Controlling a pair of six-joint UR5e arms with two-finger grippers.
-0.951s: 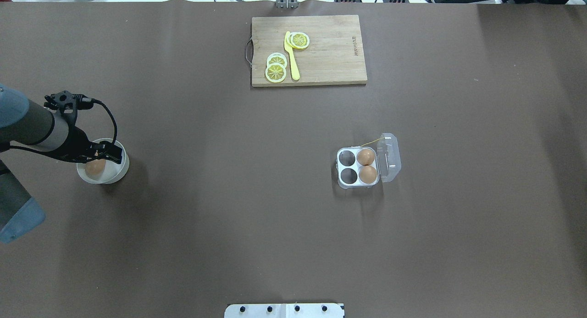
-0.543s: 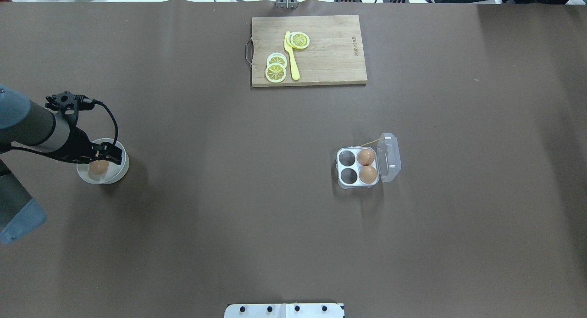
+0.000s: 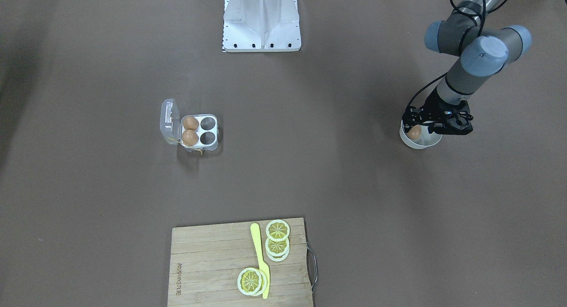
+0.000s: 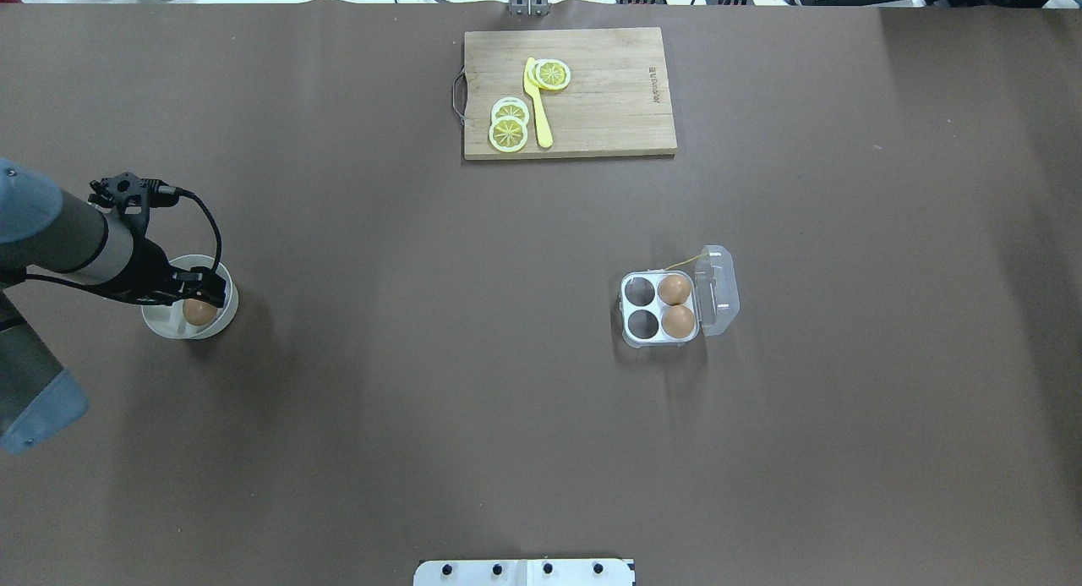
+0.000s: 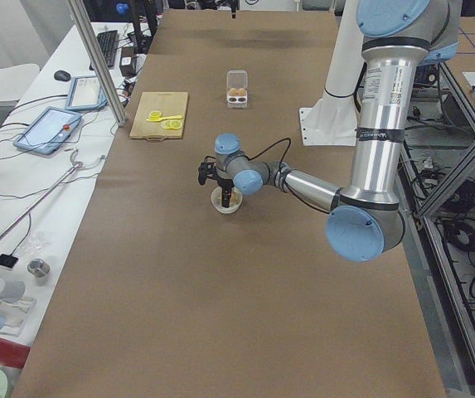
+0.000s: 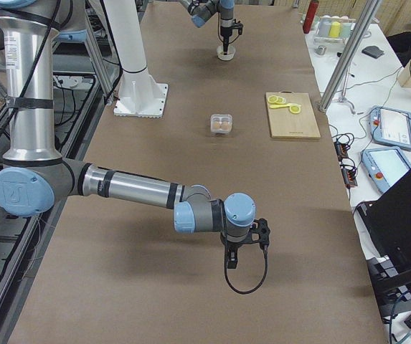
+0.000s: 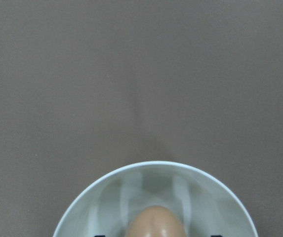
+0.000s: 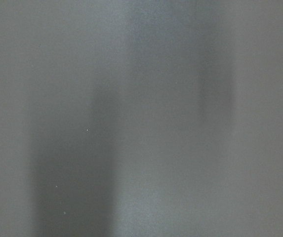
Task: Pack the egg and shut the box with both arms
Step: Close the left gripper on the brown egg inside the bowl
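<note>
Now egg [image 4: 200, 311] shifted rightward, bowl [image 4: 230, 317] unmoved

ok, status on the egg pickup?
Left gripper open, straddling egg in white bowl. Right gripper parked aside, state unclear. Box lid open, two cells free. No obstacle between bowl and box.

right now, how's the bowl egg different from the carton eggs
The bowl egg lies alone in a round white bowl, the carton eggs paired in cells of the carton. The bowl egg sits between the open fingers of the left gripper; no gripper is near the carton eggs. All look light brown.
</note>
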